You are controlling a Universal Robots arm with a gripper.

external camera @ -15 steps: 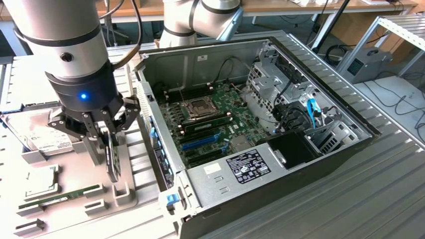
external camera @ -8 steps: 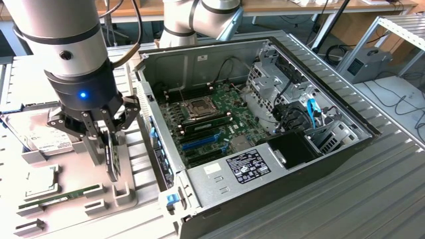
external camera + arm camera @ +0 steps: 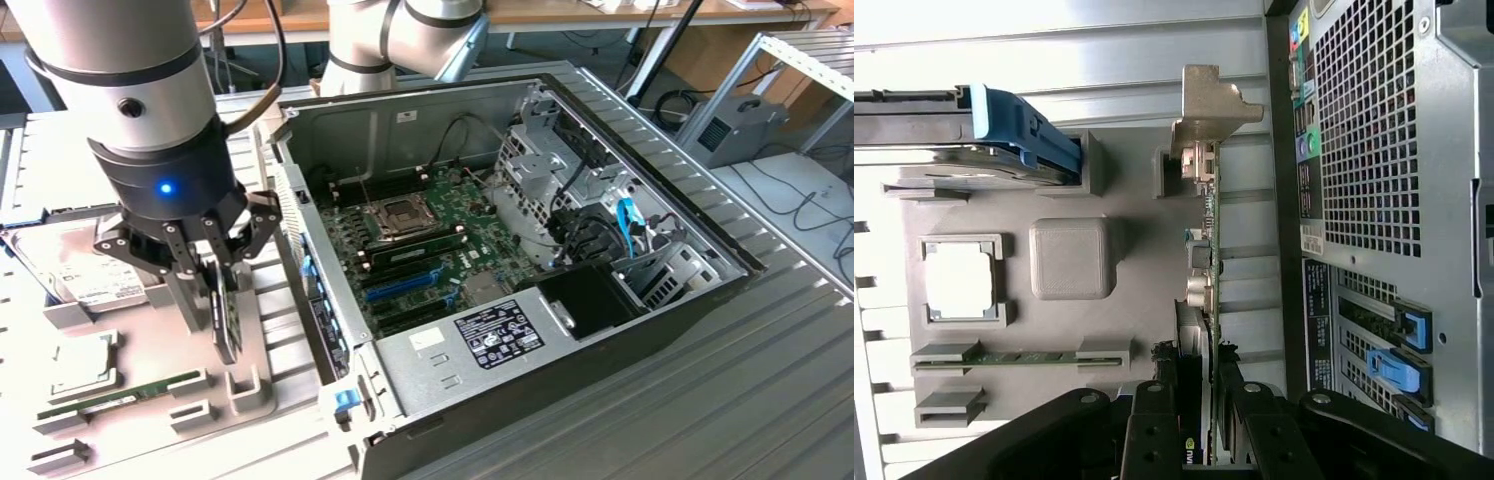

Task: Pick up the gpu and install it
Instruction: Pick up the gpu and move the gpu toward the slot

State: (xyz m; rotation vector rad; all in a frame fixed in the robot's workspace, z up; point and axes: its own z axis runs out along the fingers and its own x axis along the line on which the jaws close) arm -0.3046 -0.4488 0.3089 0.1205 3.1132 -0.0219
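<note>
On a ribbed metal workbench (image 3: 747, 400), an open desktop computer case (image 3: 627, 330) lies on its side, its motherboard (image 3: 441, 240) exposed with the processor socket (image 3: 399, 214) and blue expansion slots (image 3: 400, 286) facing up. At the exterior view's left, the Universal Robots arm (image 3: 127, 90) reaches down over a grey parts tray (image 3: 287, 330) that sits just beside the case's rear panel (image 3: 1384, 150).

A silver hard drive (image 3: 83, 272) rests in the tray's far holder. The gpu (image 3: 227, 335), a thin black card with a green board edge, stands on edge above the tray near the case, between the hard drive's side and the rear panel. Seen from the wrist, the card (image 3: 1209, 250) runs away from the camera and ends in its metal slot bracket (image 3: 1212, 100), close to a tray holder block (image 3: 1167, 168). Whether the card's lower edge sits in the holder or has cleared it cannot be told.

The gripper (image 3: 211, 300) (image 3: 1199, 430) is partly closed, its black fingers (image 3: 1152, 425) pressed against both faces of the card. A square processor chip (image 3: 959, 282) and a slim green memory stick (image 3: 1019, 356) lie in their own tray holders, apart from the card.
</note>
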